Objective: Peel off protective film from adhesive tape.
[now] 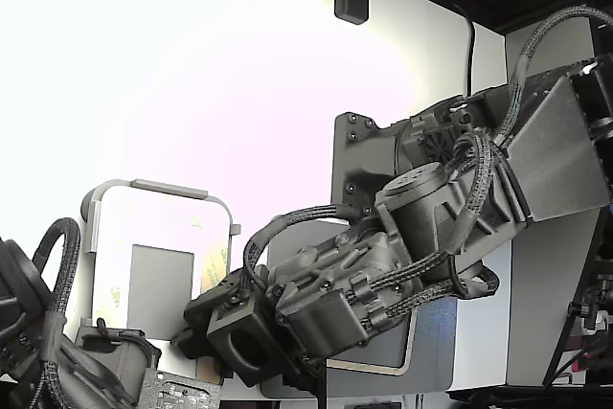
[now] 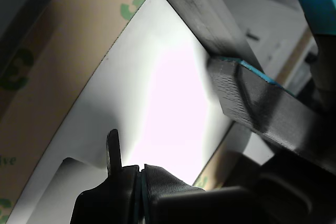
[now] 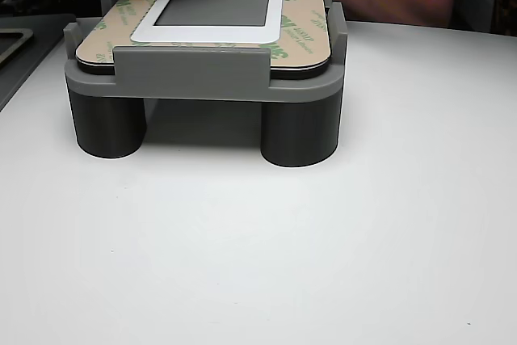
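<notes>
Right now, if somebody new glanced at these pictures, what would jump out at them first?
Probably the tan protective film with green logos, framing the white panel clamped in a grey fixture on stubby legs, seen in the other view. Next, the black arm sprawling across the exterior view, its gripper low against the fixture. In the wrist view, glare whites out the panel's middle.

A plain white tabletop [image 3: 258, 264] fills the other view. In the exterior view, strong light washes the white surface [image 1: 172, 74] out.
</notes>
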